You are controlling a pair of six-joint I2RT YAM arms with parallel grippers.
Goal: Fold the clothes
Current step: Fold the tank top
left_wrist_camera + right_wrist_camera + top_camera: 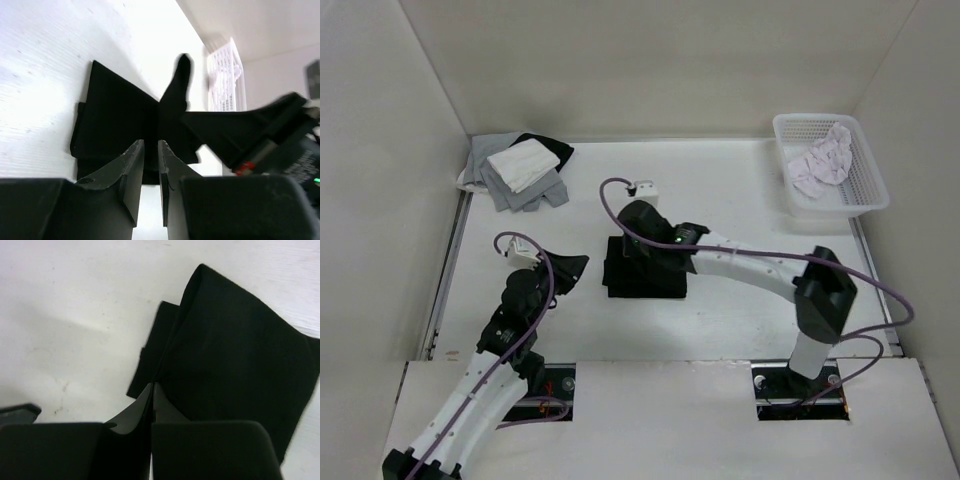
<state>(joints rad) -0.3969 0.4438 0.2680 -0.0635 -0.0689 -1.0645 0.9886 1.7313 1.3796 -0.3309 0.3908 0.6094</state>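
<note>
The clothes, a black T-shirt (pixel 650 280), lie folded into a small rectangle in the middle of the table. My right gripper (pixel 620 248) reaches across to the shirt's far left edge. In the right wrist view it (pixel 152 386) is shut, with a flap of the shirt (pixel 235 350) rising from its tips. In the left wrist view the shirt (pixel 115 115) shows one part standing up beside the right gripper (pixel 192 117). My left gripper (pixel 580 263) hovers just left of the shirt. Its jaws (pixel 151 145) stand a narrow gap apart, with nothing between them.
A pile of grey, white and black garments (pixel 520 165) lies at the back left. A white basket (pixel 865 200) at the back right holds a white-pinkish garment (pixel 825 160). White walls close in the table on three sides.
</note>
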